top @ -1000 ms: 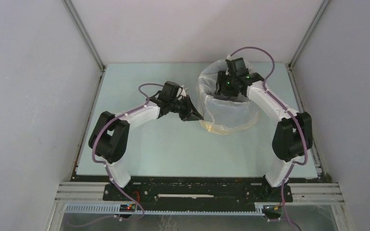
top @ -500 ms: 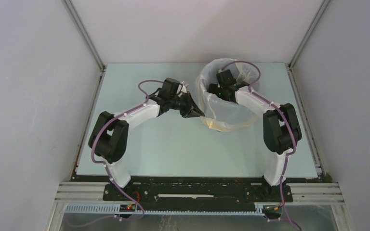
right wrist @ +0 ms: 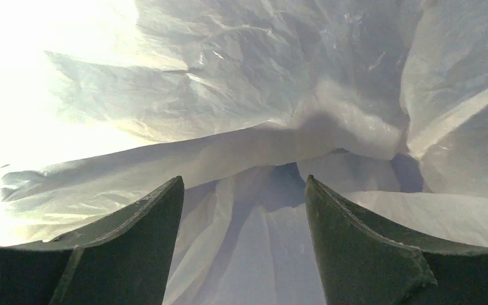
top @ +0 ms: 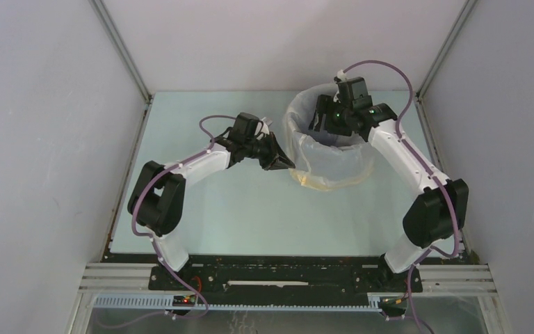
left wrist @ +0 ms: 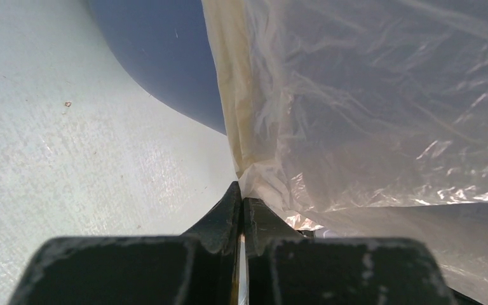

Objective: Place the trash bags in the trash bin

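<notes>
The trash bag [top: 330, 158], draped over the trash bin [left wrist: 165, 57] far right on the table [top: 250, 209], is pinched by the closed left claw [left wrist: 242, 198], while the right claw [right wrist: 244, 190] is spread wide inside it.

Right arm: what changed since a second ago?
The right end effector, open, pushed into the trash bag, then drew back toward the far rim, elbow swinging outward. The left end effector stayed shut on the trash bag's edge beside the trash bin.

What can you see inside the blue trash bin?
The trash bag lines the trash bin, spilling over its rim; the open right hand reaches in. Crinkled plastic hides the bottom.
</notes>
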{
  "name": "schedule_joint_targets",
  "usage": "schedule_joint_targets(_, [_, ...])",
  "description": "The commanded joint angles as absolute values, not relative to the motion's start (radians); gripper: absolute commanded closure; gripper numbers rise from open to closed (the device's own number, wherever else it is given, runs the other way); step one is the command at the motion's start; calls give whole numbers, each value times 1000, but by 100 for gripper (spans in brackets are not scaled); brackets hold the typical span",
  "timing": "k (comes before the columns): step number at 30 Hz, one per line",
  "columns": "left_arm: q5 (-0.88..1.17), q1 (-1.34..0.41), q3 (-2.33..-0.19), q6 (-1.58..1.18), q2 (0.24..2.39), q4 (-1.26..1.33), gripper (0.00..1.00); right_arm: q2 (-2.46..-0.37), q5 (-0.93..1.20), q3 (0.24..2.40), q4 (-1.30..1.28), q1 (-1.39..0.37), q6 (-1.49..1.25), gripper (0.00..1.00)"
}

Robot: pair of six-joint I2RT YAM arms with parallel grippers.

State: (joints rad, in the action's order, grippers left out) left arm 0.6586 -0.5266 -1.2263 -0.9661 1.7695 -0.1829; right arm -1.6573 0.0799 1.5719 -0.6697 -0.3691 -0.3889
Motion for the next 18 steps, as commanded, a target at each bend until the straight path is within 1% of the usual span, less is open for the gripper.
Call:
schedule_joint_targets(1, [670, -520, -1229, -938, 1749, -175, 94, -1635, 46, 1582, -696, -360, -317, 24])
schedule_joint_targets(3, [672, -520, -1229, -939, 1750, -173, 94, -1628, -13, 1561, -694, -346, -299, 28])
schedule_joint_targets(5, [672, -521, -1229, -938, 1750, -172, 94, -1629, -62, 1516, -656, -330, -280, 29])
schedule_joint_targets(8, [678, -521, -1231, -947, 1757, -165, 94, -1677, -17, 1468, -575, -312, -300, 31])
schedule_joint_targets(10, [683, -521, -1235, -949, 1762, -161, 94, -1724, -21, 1438, -514, -311, -343, 37])
schedule_joint_targets(11, [683, -522, -1235, -947, 1765, -161, 94, -1729, -33, 1409, -444, -314, -362, 41])
schedule_joint_targets(13, [681, -522, -1235, -941, 1772, -159, 96, -1721, -36, 1315, -293, -330, -391, 40])
schedule_joint_targets(14, [679, -522, -1235, -939, 1777, -156, 97, -1737, -32, 1296, -267, -330, -411, 39])
schedule_joint_targets(16, [679, -521, -1231, -944, 1785, -143, 98, -1789, 17, 1300, -255, -326, -440, 39])
schedule_joint_targets(18, [679, -520, -1230, -945, 1788, -139, 98, -1829, 36, 1335, -307, -327, -440, 39])
